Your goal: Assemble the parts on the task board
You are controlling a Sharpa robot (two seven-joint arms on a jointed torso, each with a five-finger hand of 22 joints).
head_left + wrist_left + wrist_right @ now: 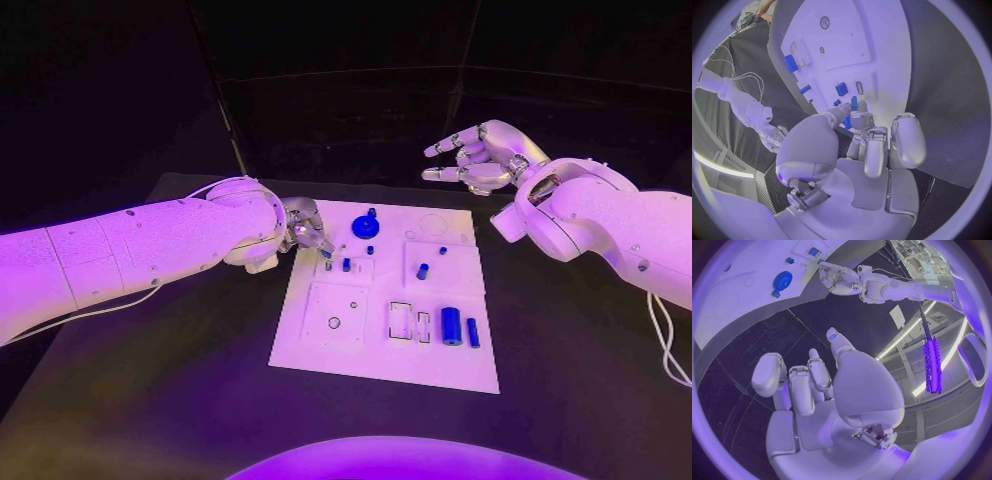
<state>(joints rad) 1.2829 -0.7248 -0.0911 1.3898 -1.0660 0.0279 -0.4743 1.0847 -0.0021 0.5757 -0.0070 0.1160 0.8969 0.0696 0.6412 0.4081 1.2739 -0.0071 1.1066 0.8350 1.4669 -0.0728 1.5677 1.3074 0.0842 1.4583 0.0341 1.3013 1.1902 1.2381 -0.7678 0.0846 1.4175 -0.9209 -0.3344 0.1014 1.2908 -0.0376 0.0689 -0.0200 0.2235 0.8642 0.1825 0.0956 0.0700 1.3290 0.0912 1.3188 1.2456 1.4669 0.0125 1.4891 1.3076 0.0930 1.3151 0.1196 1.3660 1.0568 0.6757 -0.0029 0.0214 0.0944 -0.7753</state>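
The white task board (378,350) lies mid-table. On it are a round blue disc (366,227), small blue pegs (423,271), and a blue cylinder (450,326) beside a thin blue bar (472,332). My left hand (303,228) hovers at the board's far left edge. Its thumb and a fingertip pinch a small blue peg (852,106) just above the board (848,45). My right hand (483,158) is raised beyond the board's far right corner, fingers spread and holding nothing. The right wrist view shows that hand (811,385), the disc (782,280) and my left hand (839,280).
Rectangular recesses (402,320) and round holes (335,323) mark the board's near half. Black table (159,380) surrounds the board. A white cable (668,350) hangs by my right arm.
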